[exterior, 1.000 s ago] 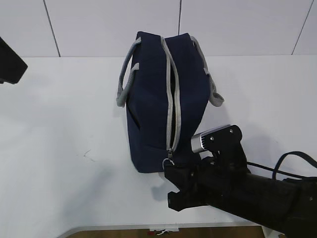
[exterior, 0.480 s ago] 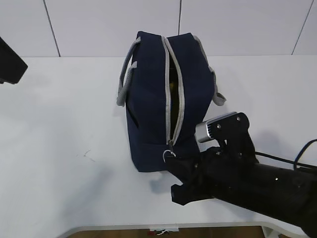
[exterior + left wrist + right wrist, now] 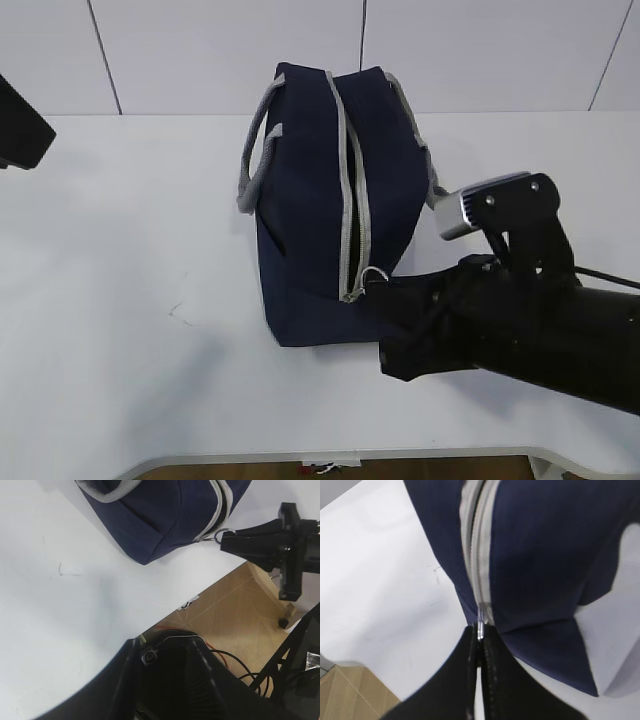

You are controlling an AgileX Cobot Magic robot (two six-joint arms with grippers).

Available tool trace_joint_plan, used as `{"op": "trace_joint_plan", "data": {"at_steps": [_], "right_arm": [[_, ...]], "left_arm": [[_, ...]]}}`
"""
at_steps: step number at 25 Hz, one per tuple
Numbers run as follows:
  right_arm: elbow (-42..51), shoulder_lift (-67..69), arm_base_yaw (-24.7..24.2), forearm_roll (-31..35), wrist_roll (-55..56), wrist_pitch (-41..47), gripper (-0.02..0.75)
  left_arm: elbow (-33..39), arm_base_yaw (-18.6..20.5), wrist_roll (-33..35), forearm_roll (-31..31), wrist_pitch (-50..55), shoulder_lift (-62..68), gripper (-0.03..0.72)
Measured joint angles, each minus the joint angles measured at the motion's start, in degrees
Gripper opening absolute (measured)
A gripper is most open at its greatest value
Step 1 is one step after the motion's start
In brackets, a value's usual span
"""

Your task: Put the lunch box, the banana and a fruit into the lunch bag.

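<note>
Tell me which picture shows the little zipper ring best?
The left wrist view: the ring pull shows as a whole loop, pinched by the right gripper at the lunch bag corner. The exterior view shows it small. The right wrist view sees it edge-on, a thin sliver.

Exterior cam is looking down at a slant across the table, mid-range. Left wrist cam is sitting high and far off, facing the lunch bag corner. Right wrist cam is pressing close on the zipper end. All three are sharing that near bag end.
</note>
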Motion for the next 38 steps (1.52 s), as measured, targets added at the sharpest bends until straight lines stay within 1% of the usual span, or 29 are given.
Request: {"op": "trace_joint_plan", "data": {"at_steps": [6, 13, 16, 20, 24, 29, 34, 36, 38], "right_arm": [[-5.54, -3.37, 0.00, 0.00, 0.00, 10.62, 0.013], [-14.83, -3.50, 0.00, 0.00, 0.00, 20.07, 0.013], [-18.95, -3.50, 0.00, 0.00, 0.00, 22.78, 0.013], [-24.36, -3.03, 0.00, 0.00, 0.00, 24.68, 0.013], [-29.05, 0.01, 0.00, 0.00, 0.08, 25.61, 0.013], [-35.78, 4.15, 0.00, 1.69, 0.08, 26.76, 0.013], [-40.58, 7.20, 0.00, 2.44, 0.08, 27.22, 0.013], [-41.36, 8.16, 0.00, 2.85, 0.08, 27.22, 0.013], [-41.38, 8.85, 0.00, 3.14, 0.08, 27.22, 0.013]], "left_arm": [[0.00, 0.00, 0.00, 0.00, 0.00, 0.55, 0.244], [0.00, 0.00, 0.00, 0.49, 0.00, 2.21, 0.244], [0.00, 0.00, 0.00, 0.70, 0.00, 3.38, 0.244], [0.00, 0.00, 0.15, 1.25, 0.00, 5.46, 0.244], [0.00, 0.00, 3.22, 1.55, -0.93, 7.94, 0.244], [0.00, 0.00, 8.07, 1.63, -5.47, 11.96, 0.244], [0.00, 0.00, 9.81, 1.51, -11.88, 15.94, 0.246], [0.00, 0.00, 10.87, 0.73, -14.88, 17.46, 0.274], [0.00, 0.00, 12.34, -0.47, -16.99, 19.11, 0.325]]}}
